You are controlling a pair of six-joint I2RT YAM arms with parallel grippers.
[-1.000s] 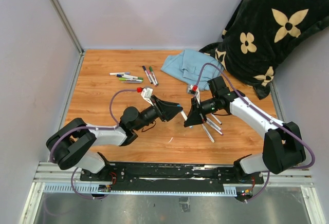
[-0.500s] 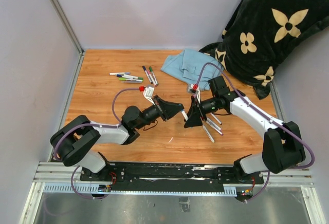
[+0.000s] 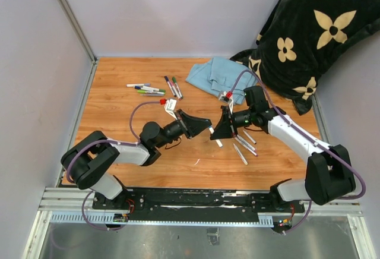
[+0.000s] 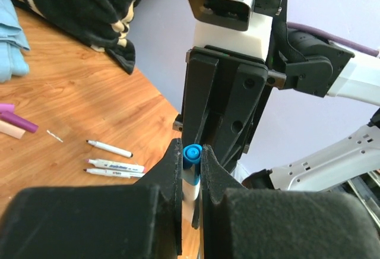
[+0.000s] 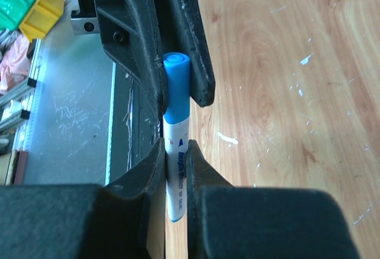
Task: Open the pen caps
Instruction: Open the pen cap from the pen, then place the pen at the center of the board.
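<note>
Top external view, from where I stand: a second ago the two arms were already nose to nose over the desk (image 3: 119,128), the right one carrying a marker alone, and now they are still nose to nose above the boards; in between, the left claw (image 4: 190,158) came in from half spread and clamped, and the right claw (image 5: 176,149) let go briefly and took a fresh hold. The wrist views show the result plainly; the left claw is pinched narrow on the blue cap (image 5: 176,87), and the right claw is pinched just as narrow on the white barrel (image 5: 176,179) right below it, the marker held in the air between them. The cap is seated on the barrel, so nothing has come off yet; I would judge the regrip was to set each claw squarely on its own end, and that a straight pull apart is what the task now wants. A bunch of capped markers (image 3: 153,88) waits at the far left of the desk, and bare-tipped ones (image 4: 110,148) lie near the right arm with a purple cap (image 4: 21,122) close by, so some are done and several remain.
</note>
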